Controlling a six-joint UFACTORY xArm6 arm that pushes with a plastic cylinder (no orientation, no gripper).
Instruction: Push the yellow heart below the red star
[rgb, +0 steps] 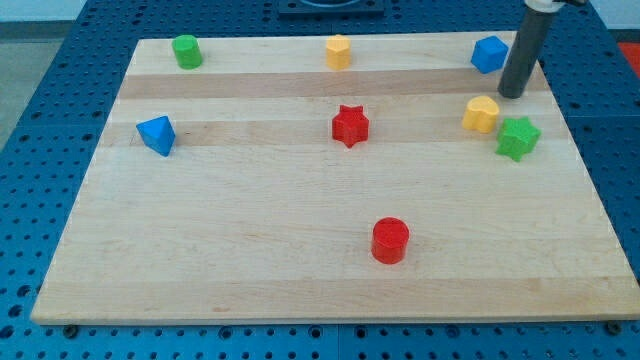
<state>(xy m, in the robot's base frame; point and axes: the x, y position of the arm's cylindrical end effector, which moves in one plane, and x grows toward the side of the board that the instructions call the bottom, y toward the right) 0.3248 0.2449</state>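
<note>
The yellow heart lies at the view's right on the wooden board. The red star sits near the board's middle, well to the left of the heart. My tip stands just above and to the right of the yellow heart, a small gap apart from it. The rod rises toward the view's top right corner.
A green star lies right beside the yellow heart, lower right. A blue block sits left of the rod. A yellow hexagon and green cylinder are at the top. A blue block is left, a red cylinder lower middle.
</note>
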